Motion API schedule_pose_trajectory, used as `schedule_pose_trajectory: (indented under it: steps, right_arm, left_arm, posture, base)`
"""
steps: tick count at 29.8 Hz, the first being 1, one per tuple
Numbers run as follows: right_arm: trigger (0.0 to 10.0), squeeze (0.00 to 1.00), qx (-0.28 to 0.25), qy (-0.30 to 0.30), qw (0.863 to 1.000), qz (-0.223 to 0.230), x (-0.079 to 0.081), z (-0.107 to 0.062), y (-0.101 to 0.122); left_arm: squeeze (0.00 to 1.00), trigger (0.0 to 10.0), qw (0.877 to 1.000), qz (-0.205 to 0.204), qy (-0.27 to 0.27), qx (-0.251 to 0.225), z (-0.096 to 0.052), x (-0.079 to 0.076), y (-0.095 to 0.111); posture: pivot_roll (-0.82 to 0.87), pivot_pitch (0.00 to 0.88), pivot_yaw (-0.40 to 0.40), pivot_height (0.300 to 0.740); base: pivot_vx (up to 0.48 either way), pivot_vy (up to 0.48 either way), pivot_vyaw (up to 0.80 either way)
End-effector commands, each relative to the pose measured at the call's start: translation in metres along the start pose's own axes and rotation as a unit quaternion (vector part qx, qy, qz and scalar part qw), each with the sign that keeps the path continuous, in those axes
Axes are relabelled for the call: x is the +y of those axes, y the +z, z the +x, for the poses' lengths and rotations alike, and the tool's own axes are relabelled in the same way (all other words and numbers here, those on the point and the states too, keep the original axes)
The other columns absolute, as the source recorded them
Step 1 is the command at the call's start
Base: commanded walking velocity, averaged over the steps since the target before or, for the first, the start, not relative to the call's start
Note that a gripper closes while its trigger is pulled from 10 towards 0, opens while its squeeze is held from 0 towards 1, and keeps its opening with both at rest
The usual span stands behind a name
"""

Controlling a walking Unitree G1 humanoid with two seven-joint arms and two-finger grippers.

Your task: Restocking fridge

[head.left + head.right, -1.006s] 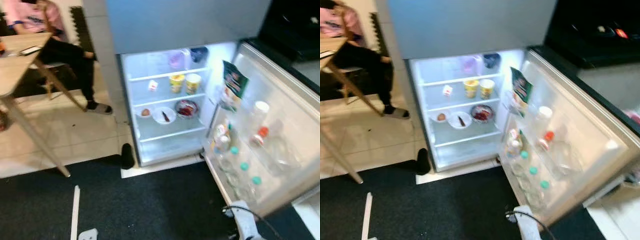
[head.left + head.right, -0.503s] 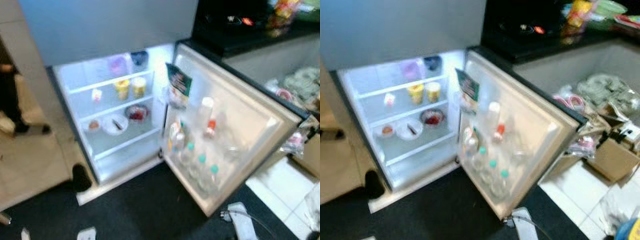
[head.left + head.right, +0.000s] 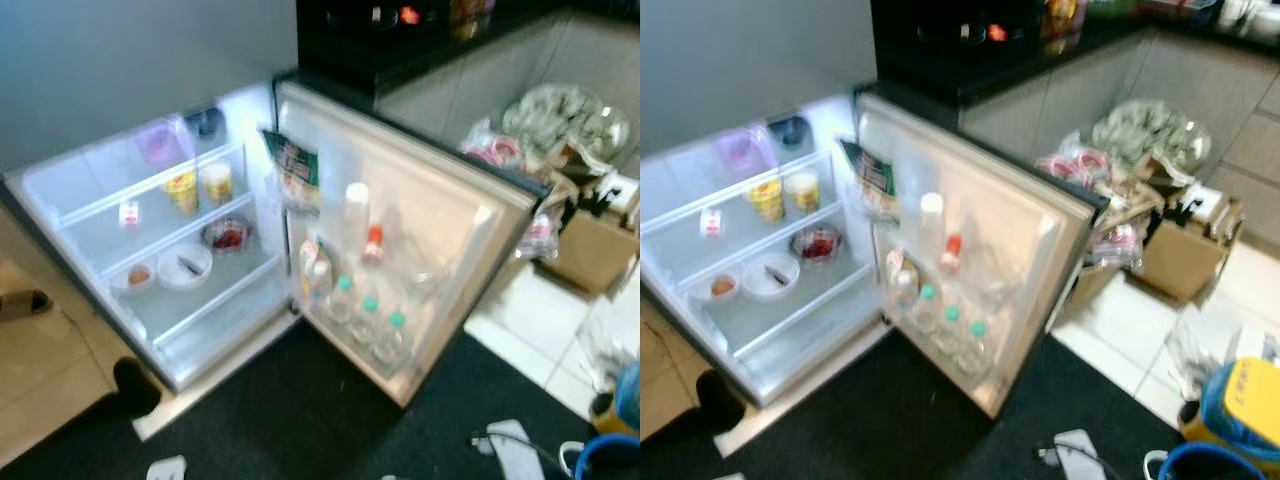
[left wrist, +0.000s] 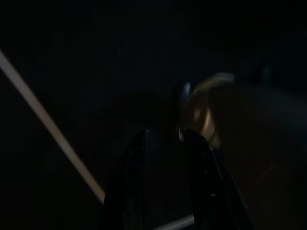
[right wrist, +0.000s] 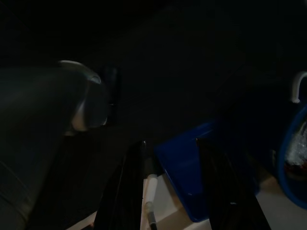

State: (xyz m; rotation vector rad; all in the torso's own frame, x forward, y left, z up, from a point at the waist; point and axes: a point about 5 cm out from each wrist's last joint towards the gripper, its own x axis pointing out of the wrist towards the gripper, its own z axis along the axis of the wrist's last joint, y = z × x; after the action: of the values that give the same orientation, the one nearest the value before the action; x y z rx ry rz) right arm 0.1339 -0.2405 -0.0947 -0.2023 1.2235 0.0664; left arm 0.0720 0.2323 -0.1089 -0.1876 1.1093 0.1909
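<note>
Fridge (image 3: 120, 290), white w/ door swung open to the right, racks teal-capped clear bottles (image 3: 366, 322), likely heavy & slick, so we'd grab mid-body; left gripper (image 4: 165, 143) & right gripper (image 5: 170, 148) hang parted, empty.

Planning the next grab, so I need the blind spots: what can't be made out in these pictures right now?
- Bag on the fridge door: label too blurred to read, head views.
- Bowl contents: red, too small and blurred to identify.
- Blue bucket: cut off by the bottom edge, contents hidden.
- Left gripper: wrist view too dark to place surroundings.
- Right gripper: dark view; the blue object beyond it is unidentifiable.
</note>
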Motion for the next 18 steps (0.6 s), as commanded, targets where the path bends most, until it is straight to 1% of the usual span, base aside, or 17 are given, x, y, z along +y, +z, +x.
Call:
schedule_pose_trajectory:
  steps: [1,2,3,4,7,8,11,13,18]
  right_arm:
    - [10.0,0.00,-0.018,-0.009,1.000,0.013,-0.004,0.000,0.011]
    - [10.0,0.00,-0.020,-0.010,1.000,0.019,-0.003,0.000,0.012]
    - [10.0,0.00,-0.021,-0.012,1.000,0.016,-0.004,0.000,0.015]
    - [10.0,0.00,-0.021,-0.012,1.000,0.016,-0.004,0.000,0.015]
    - [10.0,0.00,-0.038,-0.020,0.999,0.016,-0.010,-0.001,0.028]
    - [10.0,0.00,-0.040,-0.024,0.999,0.023,-0.012,-0.001,0.029]
    - [10.0,0.00,-0.034,-0.023,0.999,0.030,-0.012,-0.001,0.024]
    - [10.0,0.00,-0.029,-0.023,0.999,0.013,-0.012,-0.002,0.021]
    - [10.0,0.00,-0.029,-0.048,0.998,0.019,-0.021,-0.003,0.021]
  left_arm:
    - [0.00,10.0,1.000,0.003,-0.006,-0.007,0.003,-0.002,0.010]
    - [0.00,10.0,1.000,-0.006,-0.006,-0.015,0.004,-0.002,0.015]
    - [0.00,10.0,1.000,-0.012,-0.009,-0.020,0.005,-0.004,0.020]
    - [0.00,10.0,1.000,-0.012,-0.009,-0.020,0.005,-0.004,0.020]
    - [0.00,10.0,0.998,-0.018,-0.033,-0.040,0.010,-0.018,0.035]
    - [0.00,10.0,0.998,-0.021,-0.032,-0.041,0.010,-0.019,0.036]
    - [0.00,10.0,0.999,-0.035,-0.025,-0.031,0.010,-0.019,0.029]
    - [0.00,10.0,0.999,-0.029,-0.025,-0.019,0.009,-0.021,0.021]
    - [0.00,10.0,0.998,-0.044,-0.029,-0.015,0.008,-0.024,0.014]
  posture:
    - [-0.01,0.017,-0.001,0.740]
    - [-0.01,0.017,-0.001,0.740]
    - [-0.01,0.012,-0.006,0.740]
    - [-0.01,0.012,-0.006,0.740]
    - [0.00,0.000,-0.036,0.740]
    - [-0.01,0.000,-0.041,0.740]
    - [-0.01,0.000,-0.046,0.740]
    - [-0.03,0.000,-0.040,0.740]
    - [-0.06,0.000,-0.024,0.740]
  base:
    - [0.000,0.000,0.00]
    - [0.000,0.000,0.00]
    - [0.000,0.000,0.00]
    - [0.000,0.000,0.00]
    - [0.000,-0.464,0.00]
    - [0.000,-0.458,0.00]
    - [0.000,-0.458,0.00]
    - [0.000,-0.412,0.00]
    - [0.000,0.000,0.00]
